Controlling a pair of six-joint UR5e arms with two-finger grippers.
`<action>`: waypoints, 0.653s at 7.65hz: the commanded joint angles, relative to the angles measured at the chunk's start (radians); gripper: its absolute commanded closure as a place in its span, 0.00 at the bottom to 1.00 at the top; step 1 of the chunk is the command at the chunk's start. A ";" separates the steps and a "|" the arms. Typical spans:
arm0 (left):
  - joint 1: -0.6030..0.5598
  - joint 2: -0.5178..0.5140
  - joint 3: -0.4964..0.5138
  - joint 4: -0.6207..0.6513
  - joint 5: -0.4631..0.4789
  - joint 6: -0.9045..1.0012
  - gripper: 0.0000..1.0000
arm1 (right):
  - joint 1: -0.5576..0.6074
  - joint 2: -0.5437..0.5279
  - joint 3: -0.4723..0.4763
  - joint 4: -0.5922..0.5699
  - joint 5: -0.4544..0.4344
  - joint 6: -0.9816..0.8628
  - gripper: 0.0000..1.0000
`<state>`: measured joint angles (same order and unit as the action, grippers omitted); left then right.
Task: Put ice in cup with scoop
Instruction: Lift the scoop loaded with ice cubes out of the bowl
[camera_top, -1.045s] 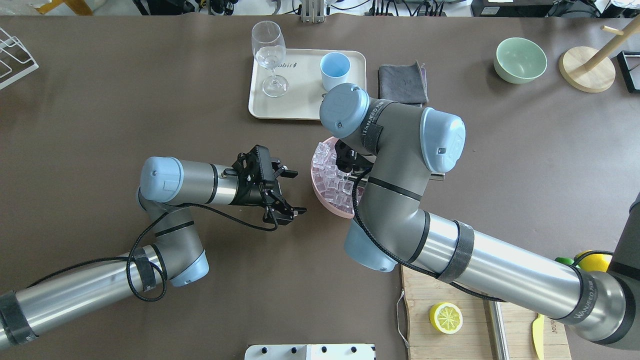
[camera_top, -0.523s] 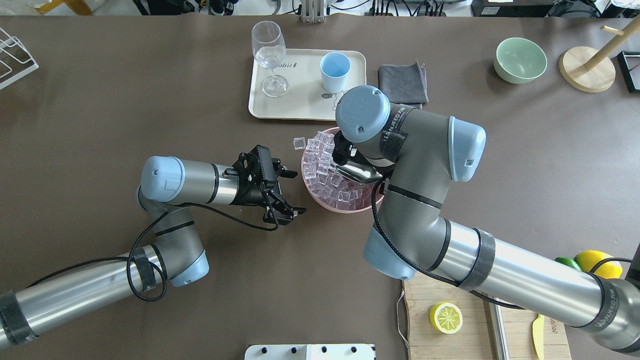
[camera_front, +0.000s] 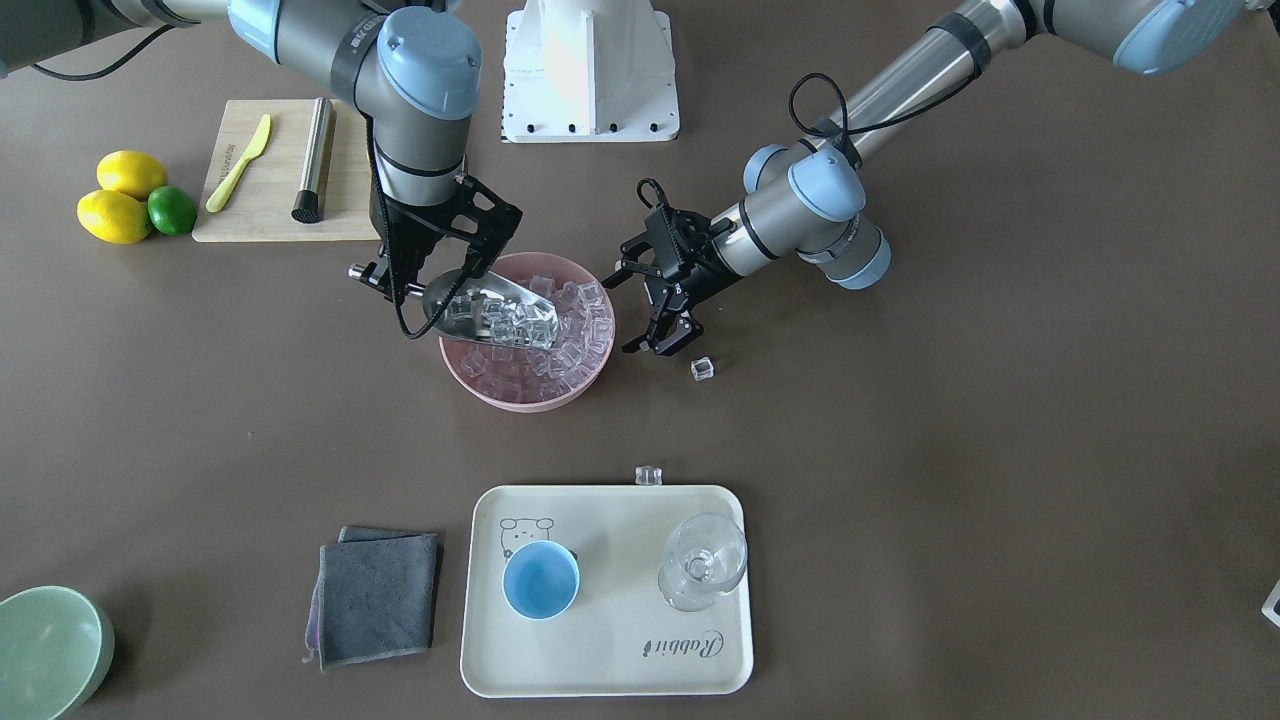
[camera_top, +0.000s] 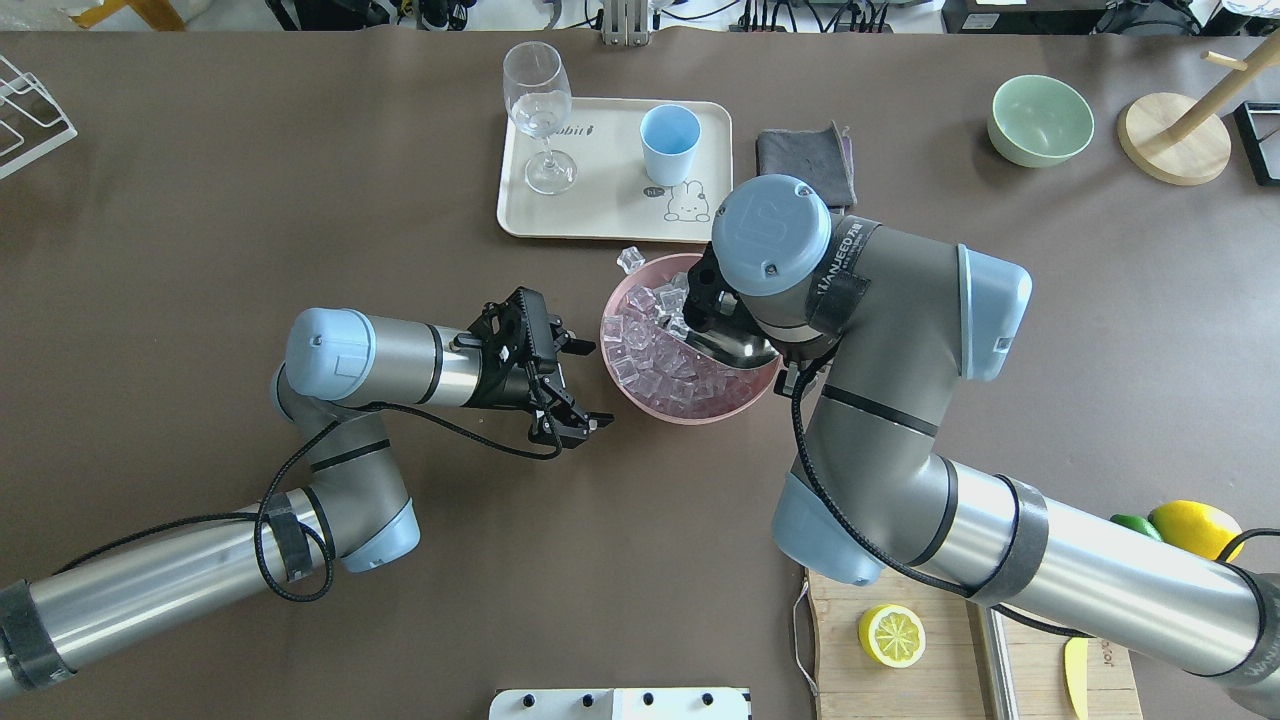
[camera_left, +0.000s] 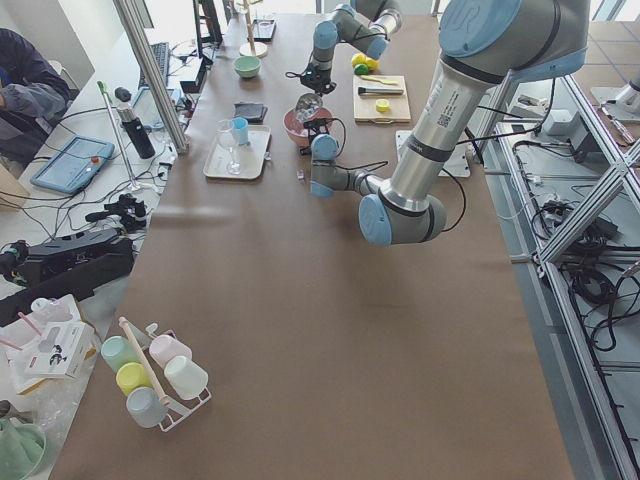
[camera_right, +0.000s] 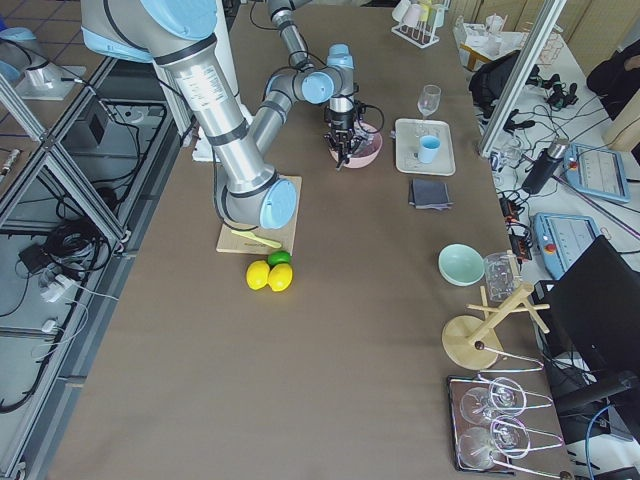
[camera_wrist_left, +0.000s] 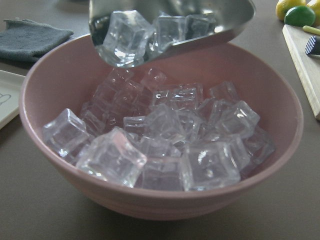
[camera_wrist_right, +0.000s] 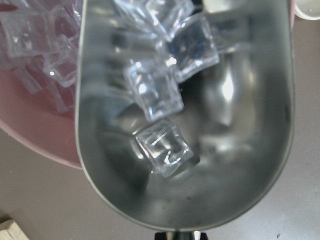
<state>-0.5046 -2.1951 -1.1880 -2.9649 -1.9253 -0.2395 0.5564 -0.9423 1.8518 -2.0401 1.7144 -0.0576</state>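
Right hand (camera_front: 398, 283) gripping shiny steel scoop (camera_wrist_right: 235, 150), glassy ice (camera_wrist_right: 165, 148) inside

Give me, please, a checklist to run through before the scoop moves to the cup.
1. Scoop loaded with ice: ok.
2. Right fingers shut on the scoop: ok.
3. Cup upright, empty, on tray: ok.
4. Left fingers open, apart from bowl: ok.
5. Table free of spilled ice: not ok, two cubes lie on it.
6. Load secure at scoop's lip: cannot tell.
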 joint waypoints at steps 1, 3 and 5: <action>0.000 0.000 -0.001 0.004 -0.001 -0.001 0.02 | 0.049 -0.027 0.046 0.003 0.040 -0.005 1.00; 0.000 0.000 -0.001 0.006 -0.001 -0.001 0.02 | 0.130 -0.027 0.043 0.005 0.109 -0.011 1.00; -0.003 0.020 -0.037 0.033 -0.001 -0.001 0.02 | 0.219 -0.024 0.027 0.000 0.210 -0.017 1.00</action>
<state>-0.5057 -2.1937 -1.1941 -2.9546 -1.9267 -0.2408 0.6972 -0.9683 1.8926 -2.0362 1.8390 -0.0703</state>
